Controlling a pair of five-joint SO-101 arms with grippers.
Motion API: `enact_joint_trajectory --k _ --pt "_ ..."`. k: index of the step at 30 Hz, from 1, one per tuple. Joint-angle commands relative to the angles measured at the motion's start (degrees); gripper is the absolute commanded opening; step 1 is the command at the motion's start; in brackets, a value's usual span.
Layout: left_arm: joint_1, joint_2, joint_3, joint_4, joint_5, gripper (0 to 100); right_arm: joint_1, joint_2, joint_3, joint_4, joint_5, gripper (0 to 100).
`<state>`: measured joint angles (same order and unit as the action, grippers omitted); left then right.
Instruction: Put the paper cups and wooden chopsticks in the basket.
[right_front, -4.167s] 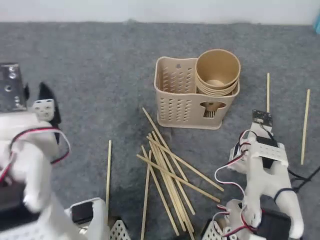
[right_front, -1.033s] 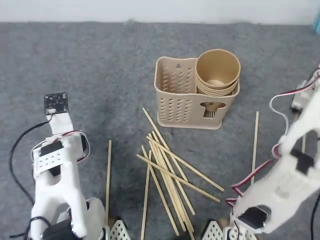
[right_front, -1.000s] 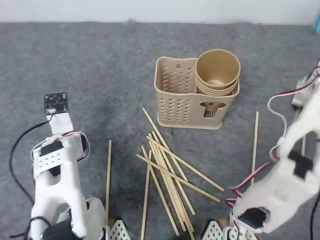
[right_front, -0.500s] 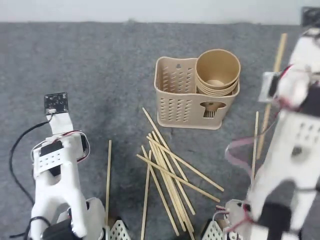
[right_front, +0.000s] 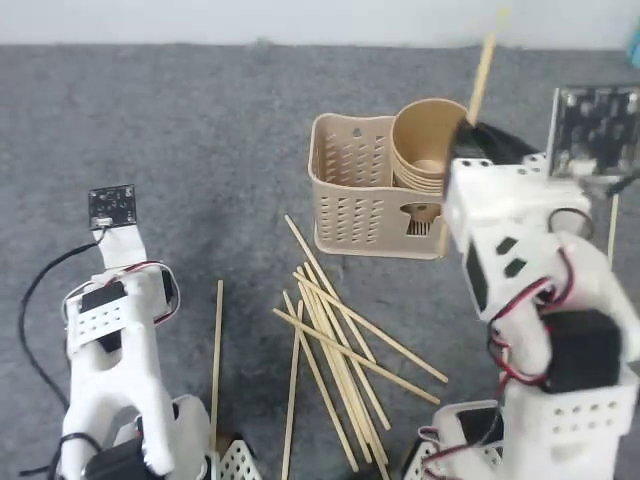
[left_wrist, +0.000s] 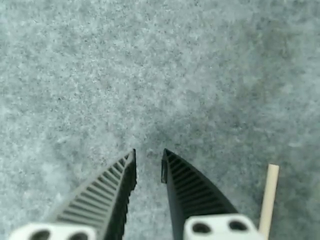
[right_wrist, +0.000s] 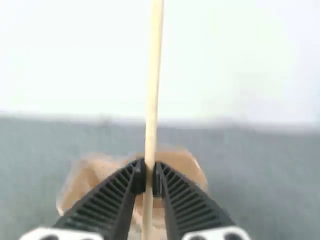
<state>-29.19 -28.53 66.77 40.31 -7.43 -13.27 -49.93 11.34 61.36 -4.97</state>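
Observation:
A tan perforated basket (right_front: 350, 190) stands mid-carpet, with stacked paper cups (right_front: 432, 135) in its right compartment. My right gripper (right_front: 467, 135) (right_wrist: 149, 175) is shut on a wooden chopstick (right_front: 485, 65) (right_wrist: 154, 75), held nearly upright at the basket's right end beside the cups (right_wrist: 177, 160). A pile of several chopsticks (right_front: 340, 350) lies in front of the basket, and a single one (right_front: 217, 340) (left_wrist: 269, 200) lies to its left. My left gripper (left_wrist: 148, 155) hangs low over bare carpet with a narrow gap between its fingers and nothing in it.
The left arm (right_front: 110, 330) stands at the front left. The right arm's body (right_front: 530, 300) covers the carpet right of the basket. Another chopstick (right_front: 611, 230) peeks out behind it. Grey carpet runs back to a pale wall.
The right arm lifted a chopstick off the carpet at the right and swung it left, up to the basket's cup end. The left arm stayed still over the last second.

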Motion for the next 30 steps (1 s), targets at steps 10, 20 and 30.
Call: enact_joint_trajectory --k 10,20,30 --pt "0.09 -0.09 -2.24 -0.97 -0.35 8 -9.54 -2.68 19.6 -46.11 -6.59 0.7" --pt "0.09 -0.09 -2.24 -0.97 -0.35 8 -7.69 6.64 22.86 -52.97 -5.71 0.7" --pt "0.09 -0.18 -1.8 -1.14 -0.35 8 -7.43 9.36 30.24 -57.89 -5.36 0.7"
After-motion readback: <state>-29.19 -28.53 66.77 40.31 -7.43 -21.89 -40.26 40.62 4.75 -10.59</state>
